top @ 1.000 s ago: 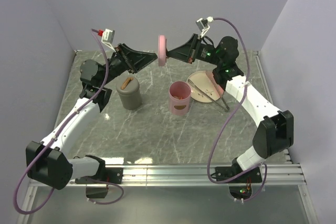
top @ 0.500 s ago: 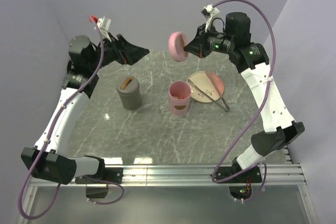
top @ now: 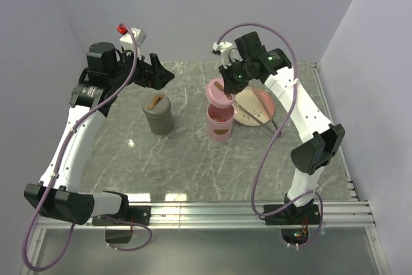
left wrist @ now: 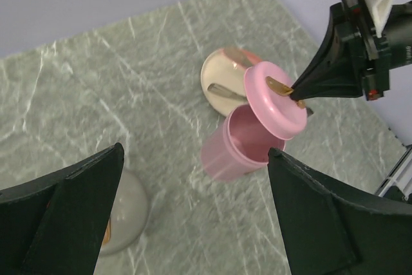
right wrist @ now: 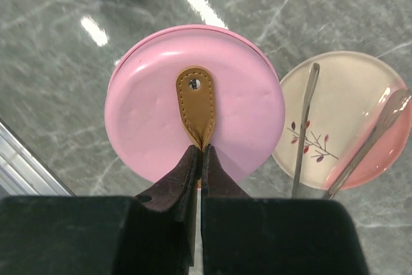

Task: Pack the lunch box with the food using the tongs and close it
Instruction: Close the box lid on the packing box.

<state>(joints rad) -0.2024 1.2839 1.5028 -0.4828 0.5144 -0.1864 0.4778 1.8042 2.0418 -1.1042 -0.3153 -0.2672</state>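
Right gripper (right wrist: 201, 159) pinches the brown strap (right wrist: 195, 101) of the lid (right wrist: 145, 117), which hangs tilted just over the box (top: 219, 127). The lid looks light and rigid, but the soft strap probably lets it swing. Left gripper (left wrist: 194, 159) gapes, empty. Tongs (right wrist: 304, 127) lie on the plate (right wrist: 347, 104).

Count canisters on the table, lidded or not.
2. The pink lunch box stands open beside the plate, its lid held just above it; the grey canister stands lidded to its left. None looks hidden.
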